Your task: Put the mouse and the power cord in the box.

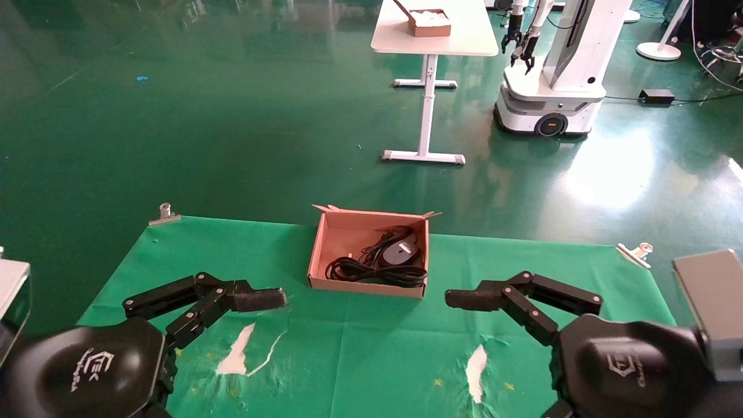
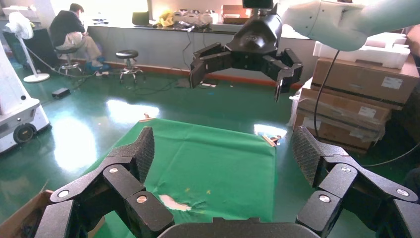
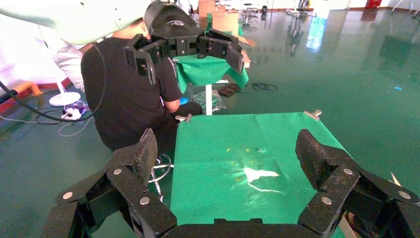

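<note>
The brown cardboard box (image 1: 365, 286) stands at the far middle of the green-covered table (image 1: 360, 348). Inside it the black mouse (image 1: 400, 251) lies toward the right wall, and the coiled black power cord (image 1: 371, 271) lies along the front wall. My left gripper (image 1: 264, 299) hovers low to the box's near left, open and empty (image 2: 225, 153). To the near right of the box my right gripper (image 1: 464, 299) hovers, also open with nothing in it (image 3: 228, 153). The two grippers face each other across the table's middle. A corner of the box (image 2: 25, 213) shows in the left wrist view.
The cloth has torn white patches (image 1: 238, 351) (image 1: 476, 371) near me and metal clips (image 1: 164, 213) (image 1: 635, 252) at its far corners. A grey block (image 1: 711, 290) sits at the right edge. A seated person in black (image 3: 129, 94) is beside the table's left. A white table (image 1: 432, 35) and another robot (image 1: 551, 75) stand beyond.
</note>
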